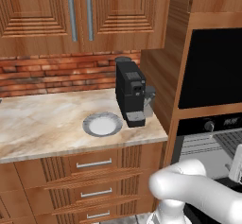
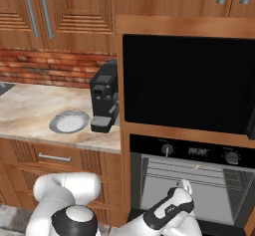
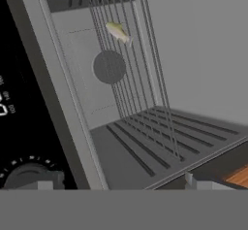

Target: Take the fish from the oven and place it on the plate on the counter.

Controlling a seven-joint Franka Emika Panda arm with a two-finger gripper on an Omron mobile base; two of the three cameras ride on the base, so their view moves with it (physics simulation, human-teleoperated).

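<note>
The pincer [image 2: 185, 185] is hanging released at the mouth of the oven [image 2: 191, 180], gripping nothing, so everything is remaining to do. The fish [image 3: 117, 31] is lying ahead, deep on the wire rack [image 3: 145, 93] near the back wall. Reaching it is likely demanding care between rack bars and side walls, while the plate [image 1: 102, 124] is waiting well aside on the worktop [image 1: 42, 119].

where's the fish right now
In the hand view the fish lies on a wire rack deep inside the open oven, near the back wall, well beyond the gripper.
</note>
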